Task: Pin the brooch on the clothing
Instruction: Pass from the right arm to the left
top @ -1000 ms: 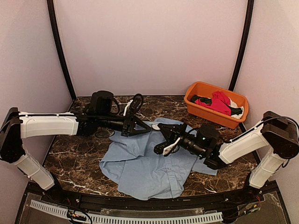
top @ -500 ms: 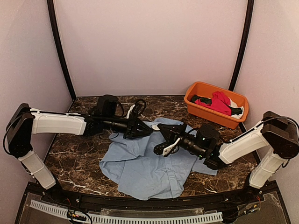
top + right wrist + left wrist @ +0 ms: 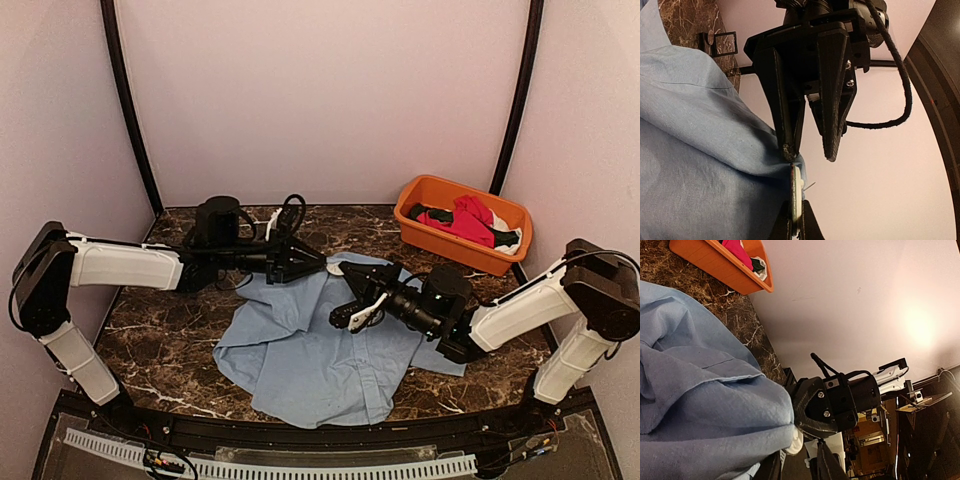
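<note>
Brooch [image 3: 796, 192]: clamped edge-on in closed right gripper [image 3: 796, 215], up against a raised fold of the clothing [image 3: 700, 150] at one tip of the parted left gripper [image 3: 809, 157]; judged light, rigid, slip-prone, so best gripped by the rim, pin kept free toward the thin, floppy cloth.

No legible text, label, brand, number or sign anywhere.

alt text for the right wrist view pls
The left arm's black two-finger claw points down from above, fingers slightly apart, one tip touching the edge of a light blue thin-fabric shirt. Below, the right claw pinches a thin pale piece edge-on.
</note>
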